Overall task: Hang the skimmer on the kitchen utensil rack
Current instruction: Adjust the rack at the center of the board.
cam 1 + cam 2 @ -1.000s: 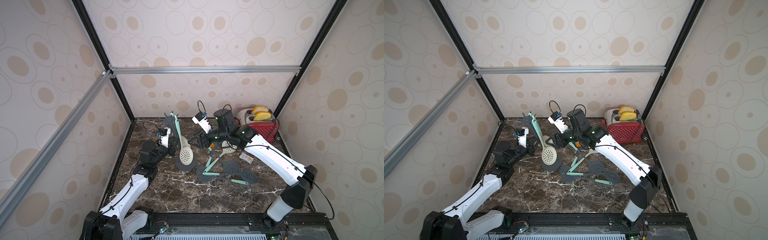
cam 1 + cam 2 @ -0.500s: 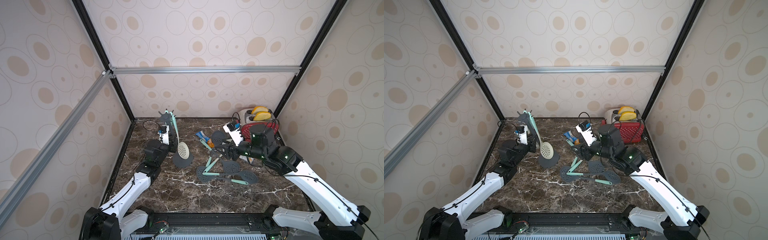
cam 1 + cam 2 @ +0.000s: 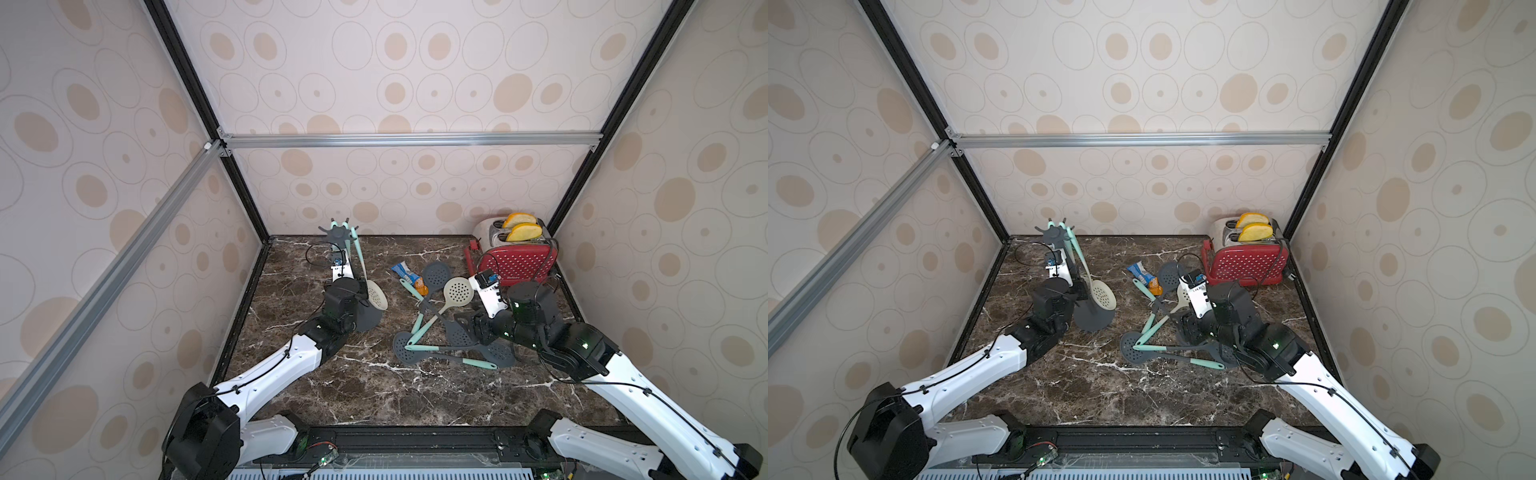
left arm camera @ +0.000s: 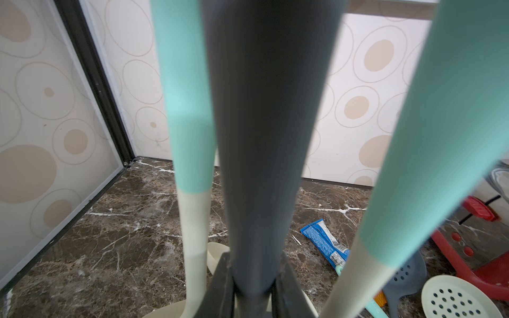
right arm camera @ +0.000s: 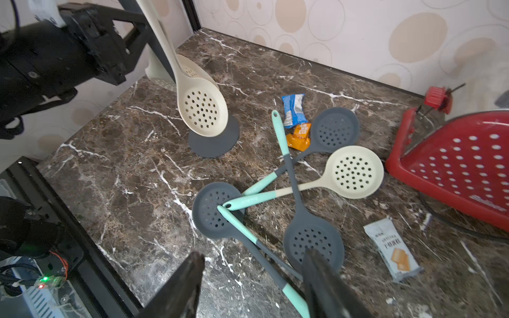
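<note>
Your left gripper [image 4: 254, 275] is clamped tight on the rack [image 4: 264, 137], gripping its pole, probably to stop it tipping while a handle is hooked on. Two hung skimmers [image 5: 203, 113] dangle from its crown, their teal handles either side of the pole. Your right gripper [image 5: 253, 272] is empty, with its jaws spread wide. It is poised over the loose skimmers [image 5: 216, 209] crossed on the table [image 5: 137, 165], well apart from the rack. A grey skimmer [image 5: 314, 242] lies right beneath it, and a cream skimmer [image 5: 354, 172] lies nearer the toaster [image 5: 454, 170]. The wide jaws suit dropping onto a handle.
</note>
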You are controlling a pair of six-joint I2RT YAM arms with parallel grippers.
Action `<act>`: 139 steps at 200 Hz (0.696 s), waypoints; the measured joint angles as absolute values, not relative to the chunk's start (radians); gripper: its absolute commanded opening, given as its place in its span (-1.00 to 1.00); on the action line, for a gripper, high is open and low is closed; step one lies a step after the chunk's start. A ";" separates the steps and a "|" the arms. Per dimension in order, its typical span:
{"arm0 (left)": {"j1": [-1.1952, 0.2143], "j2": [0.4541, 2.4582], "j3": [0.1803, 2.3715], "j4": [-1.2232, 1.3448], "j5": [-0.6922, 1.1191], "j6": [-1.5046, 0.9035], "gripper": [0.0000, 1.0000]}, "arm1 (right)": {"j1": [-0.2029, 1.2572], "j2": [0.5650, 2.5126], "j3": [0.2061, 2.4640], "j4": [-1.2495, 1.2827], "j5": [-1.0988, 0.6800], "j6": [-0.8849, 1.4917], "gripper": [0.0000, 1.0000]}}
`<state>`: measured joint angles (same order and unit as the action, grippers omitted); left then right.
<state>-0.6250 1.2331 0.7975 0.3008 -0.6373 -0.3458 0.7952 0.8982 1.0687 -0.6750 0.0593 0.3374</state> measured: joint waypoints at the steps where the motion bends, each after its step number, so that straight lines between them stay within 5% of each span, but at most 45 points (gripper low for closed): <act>1: -0.625 1.234 0.798 0.301 -0.639 -0.347 -0.93 | 0.795 0.897 1.068 -0.676 0.061 0.338 0.30; 29: -0.635 1.238 0.803 0.292 -0.675 -0.371 -0.33 | 0.795 0.878 1.066 -0.743 0.132 0.372 0.48; 84: -0.636 1.108 0.784 0.120 -0.683 -0.427 0.31 | 0.793 0.965 1.066 -0.859 0.107 0.360 0.52; 139: -0.636 0.846 0.719 -0.190 -0.675 -0.535 0.59 | 0.684 1.105 1.063 -0.857 0.041 0.367 0.47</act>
